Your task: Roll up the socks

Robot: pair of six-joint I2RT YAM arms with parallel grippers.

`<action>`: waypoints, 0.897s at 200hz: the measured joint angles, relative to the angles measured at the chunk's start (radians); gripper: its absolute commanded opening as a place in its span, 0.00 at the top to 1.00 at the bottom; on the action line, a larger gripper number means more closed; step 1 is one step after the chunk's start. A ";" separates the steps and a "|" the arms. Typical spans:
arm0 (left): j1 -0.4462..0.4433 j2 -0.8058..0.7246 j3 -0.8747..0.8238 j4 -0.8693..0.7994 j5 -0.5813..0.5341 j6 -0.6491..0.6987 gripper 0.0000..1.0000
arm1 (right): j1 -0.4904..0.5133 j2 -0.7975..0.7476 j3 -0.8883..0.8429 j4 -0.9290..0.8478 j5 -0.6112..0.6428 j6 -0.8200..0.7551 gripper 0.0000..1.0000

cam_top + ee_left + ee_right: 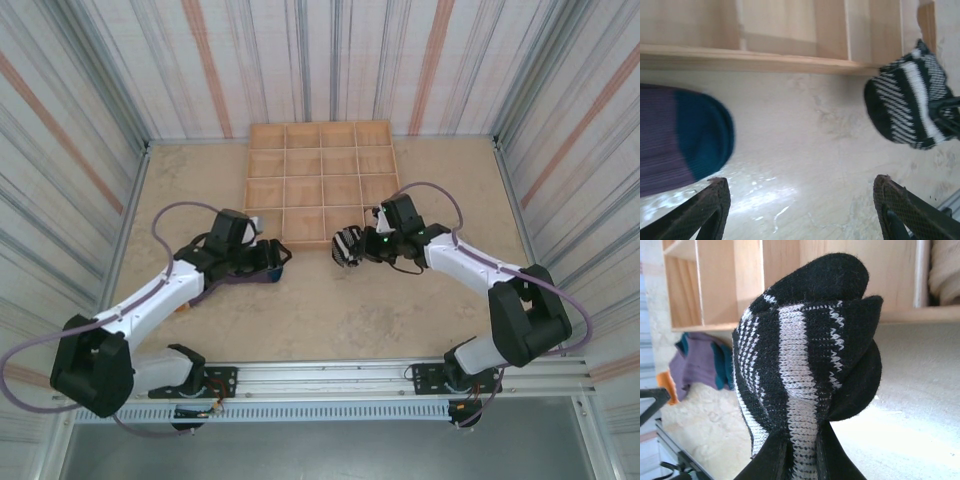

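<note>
While the top view shows the left gripper [278, 258] low over the purple sock [262, 272] on the table [330, 310], the right gripper [358, 245] clamps the striped sock [346, 246] just off the near edge of the tray [318, 180]. From the left wrist, the fingers [700, 210] stand wide apart with nothing between, the purple sock's [670, 145] teal toe at left and the striped sock [905, 107] at right. From the right wrist, the striped sock [810, 365] bulges above closed jaws pinching its lower end, the purple sock [697, 362] behind at left.
</note>
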State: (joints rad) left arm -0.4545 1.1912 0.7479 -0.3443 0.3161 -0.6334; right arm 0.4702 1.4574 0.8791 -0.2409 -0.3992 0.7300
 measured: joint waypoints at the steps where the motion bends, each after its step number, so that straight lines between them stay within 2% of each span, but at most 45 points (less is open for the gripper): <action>1: 0.002 -0.001 -0.001 -0.002 0.000 0.000 0.24 | -0.001 0.000 0.002 -0.001 0.000 0.000 1.00; 29: 0.057 -0.045 -0.029 -0.058 -0.003 0.013 0.24 | -0.035 0.029 0.081 -0.032 -0.022 0.004 1.00; 95: 0.063 -0.056 -0.055 -0.120 -0.008 0.032 0.25 | -0.065 0.165 0.265 -0.113 -0.001 -0.005 1.00; 149: 0.069 -0.043 -0.055 -0.140 -0.022 0.039 0.25 | -0.056 0.303 0.292 -0.108 0.082 -0.018 1.00; 179: 0.069 -0.043 -0.055 -0.150 -0.023 0.045 0.25 | -0.010 0.362 0.346 -0.082 0.143 -0.047 1.00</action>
State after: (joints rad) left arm -0.3851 1.1484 0.6933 -0.4942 0.2935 -0.5884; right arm 0.4606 1.8194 1.2251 -0.3233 -0.2562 0.6834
